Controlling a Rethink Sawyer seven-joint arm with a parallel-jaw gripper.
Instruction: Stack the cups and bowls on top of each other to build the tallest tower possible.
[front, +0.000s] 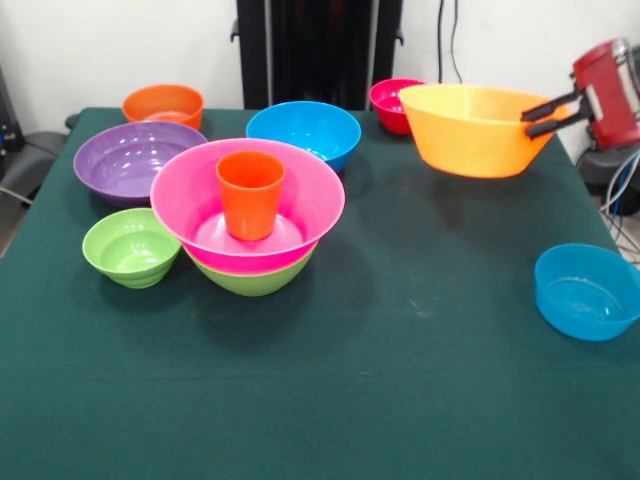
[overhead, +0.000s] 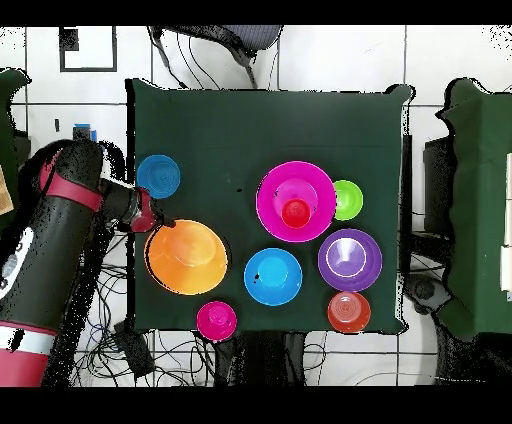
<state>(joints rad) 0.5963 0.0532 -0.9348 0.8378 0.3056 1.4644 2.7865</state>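
The tower stands left of centre: a green bowl (front: 255, 280) at the bottom, a large pink bowl (front: 190, 205) (overhead: 270, 195) nested in it, and the orange cup (front: 250, 192) (overhead: 296, 213) upright inside the pink one. At the right, my gripper (front: 545, 113) (overhead: 160, 222) is shut on the rim of the large orange bowl (front: 470, 130) (overhead: 187, 257). That bowl hangs slightly above the cloth with its shadow below. Loose bowls around the tower: small green (front: 130, 245) (overhead: 348, 199), purple (front: 130, 160) (overhead: 349, 259), medium blue (front: 303, 130) (overhead: 272, 276), small orange (front: 163, 104) (overhead: 348, 312).
A small red bowl (front: 392, 100) (overhead: 216, 320) sits just behind the held orange bowl. A small blue bowl (front: 585, 292) (overhead: 158, 176) rests near the table's right edge. The dark green tablecloth (front: 400, 400) covers the table. Cables (overhead: 120, 340) lie on the floor beside the arm.
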